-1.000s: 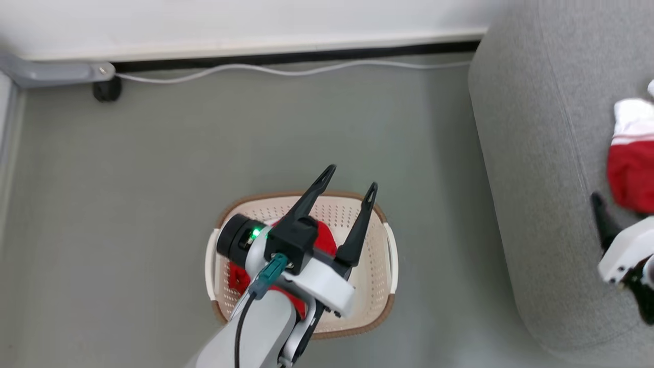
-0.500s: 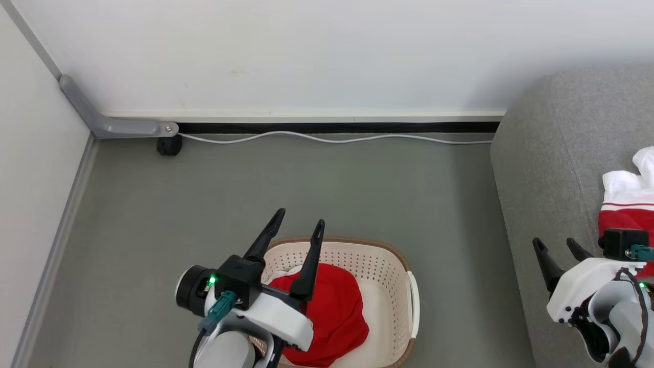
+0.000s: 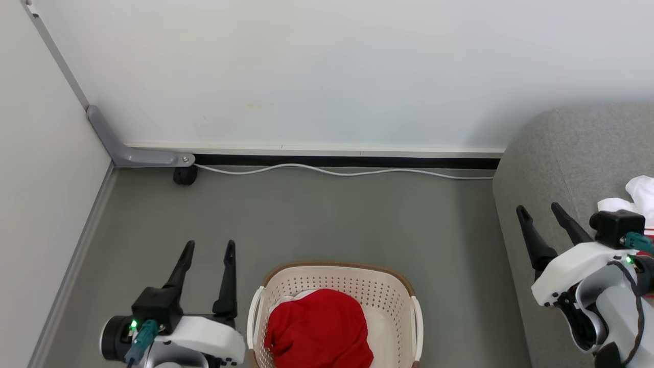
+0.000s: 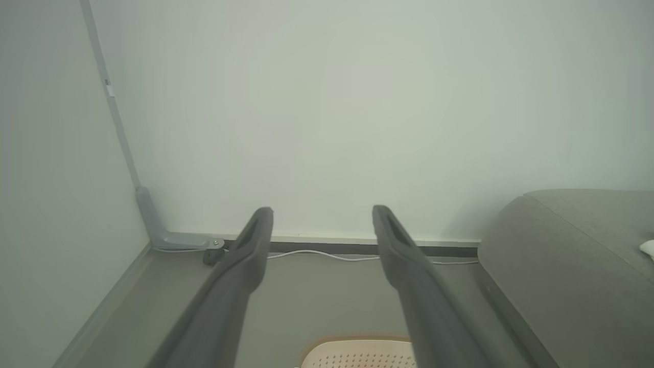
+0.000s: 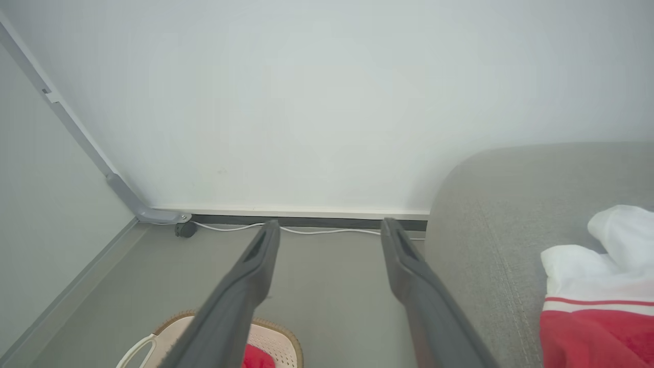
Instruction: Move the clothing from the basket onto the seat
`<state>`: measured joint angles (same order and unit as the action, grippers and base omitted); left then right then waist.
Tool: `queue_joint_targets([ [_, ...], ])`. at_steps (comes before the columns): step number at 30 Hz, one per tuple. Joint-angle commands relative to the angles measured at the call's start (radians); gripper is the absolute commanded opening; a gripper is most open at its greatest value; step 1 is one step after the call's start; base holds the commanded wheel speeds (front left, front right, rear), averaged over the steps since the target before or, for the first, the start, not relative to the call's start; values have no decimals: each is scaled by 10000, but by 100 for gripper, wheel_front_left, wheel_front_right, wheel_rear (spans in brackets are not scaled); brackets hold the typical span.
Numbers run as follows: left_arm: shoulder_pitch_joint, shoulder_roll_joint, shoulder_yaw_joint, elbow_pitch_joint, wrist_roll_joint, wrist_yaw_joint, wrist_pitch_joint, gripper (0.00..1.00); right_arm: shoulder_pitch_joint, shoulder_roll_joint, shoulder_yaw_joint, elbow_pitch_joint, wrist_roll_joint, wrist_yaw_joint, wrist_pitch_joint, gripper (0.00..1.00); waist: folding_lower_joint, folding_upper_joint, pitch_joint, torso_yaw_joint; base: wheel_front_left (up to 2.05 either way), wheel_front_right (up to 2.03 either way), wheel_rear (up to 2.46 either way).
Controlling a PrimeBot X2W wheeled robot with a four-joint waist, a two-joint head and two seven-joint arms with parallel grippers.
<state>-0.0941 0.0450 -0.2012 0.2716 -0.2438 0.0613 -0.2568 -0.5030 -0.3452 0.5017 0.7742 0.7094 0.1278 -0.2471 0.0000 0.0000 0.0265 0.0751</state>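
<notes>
– Wall (image 3: 327,76) takes up the whole back, pale and plain, and grey floor (image 3: 332,220) runs below it. What stands on the right?
– The seat (image 3: 562,153), grey woven fabric with a rounded edge. A red-and-white garment (image 5: 603,296) lies on it, white part toward the wall
– And the basket (image 3: 347,283)?
– On the floor, apart from the seat, at the bottom of the head view. 1 red garment (image 3: 319,327) is heaped inside, with a bit of white showing at its left edge
– The 2 grippers?
– The left gripper (image 3: 210,245) hovers over bare floor just left of the basket, its fingers spread and holding nothing. The right gripper (image 3: 537,207) is over the seat's rounded edge, near the garment there, fingers parted too, nothing between them
– Anything smaller?
– A white cable (image 3: 337,172) trails along the foot of the wall, and a small black castor (image 3: 185,175) sits under a grey bracket (image 3: 138,156) in the corner
</notes>
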Motion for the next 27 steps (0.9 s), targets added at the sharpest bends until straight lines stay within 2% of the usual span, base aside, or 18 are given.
queue_joint_targets([
  [1, -25, 52, 660, -289, 124, -33, -49, 100, 471, 48, -277, -587, -460, 29, -144, 100, 0, 0, -117, -23, 0, 0, 0],
  [9, 423, 52, 1741, -360, 236, -36, -49, 100, 1595, 615, -1731, -2492, -2012, 29, -146, 100, 0, 0, -307, -100, 0, 0, 0],
  [15, 657, 52, 2114, -437, 234, 30, -49, 100, 2219, 941, -2334, -3511, -2609, 29, -146, 100, 0, 0, -340, -192, 0, 0, 0],
  [21, 924, 52, 2226, -657, 133, 224, -49, 100, 2928, 1207, -2863, -4609, -3070, 29, -146, 100, 0, 0, -345, -327, 0, 0, 0],
  [27, 1176, 52, 2193, -761, 63, 350, -49, 100, 3447, 1340, -3137, -4907, -3483, 29, -146, 100, 0, 0, -366, -454, 0, 0, 0],
])
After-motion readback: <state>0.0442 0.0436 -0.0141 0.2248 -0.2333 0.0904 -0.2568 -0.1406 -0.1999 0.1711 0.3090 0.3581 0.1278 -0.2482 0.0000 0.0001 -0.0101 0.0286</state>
